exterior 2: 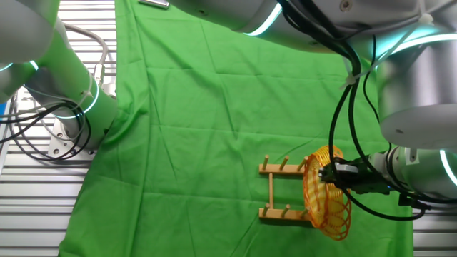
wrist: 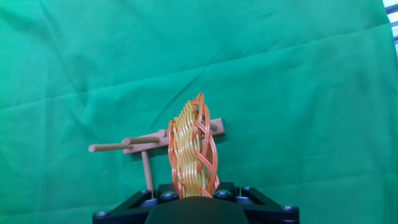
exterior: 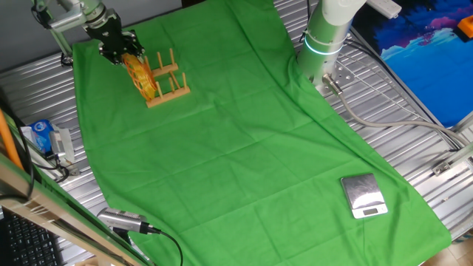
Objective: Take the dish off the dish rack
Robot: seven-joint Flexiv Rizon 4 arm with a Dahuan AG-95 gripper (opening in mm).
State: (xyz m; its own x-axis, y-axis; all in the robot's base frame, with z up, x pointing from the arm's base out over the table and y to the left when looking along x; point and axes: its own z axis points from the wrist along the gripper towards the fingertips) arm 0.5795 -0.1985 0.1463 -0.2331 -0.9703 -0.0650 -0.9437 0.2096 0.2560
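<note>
Holding the dish (exterior: 140,74) by its top edge, my fingers (exterior: 120,52) are clamped on the woven rim. The dish stands up on its side at the end of the dish rack (exterior: 168,85) closest to me. In the hand view the dish (wrist: 193,149) sits right in the middle, with the rack's (wrist: 149,144) pegs sticking out toward nine o'clock. In the other fixed view the dish (exterior 2: 325,194) is at three o'clock from the rack (exterior 2: 282,191). A green cloth (exterior: 244,140) covers the counter. A small silver scale (exterior: 363,196) lies well apart, toward five o'clock.
</note>
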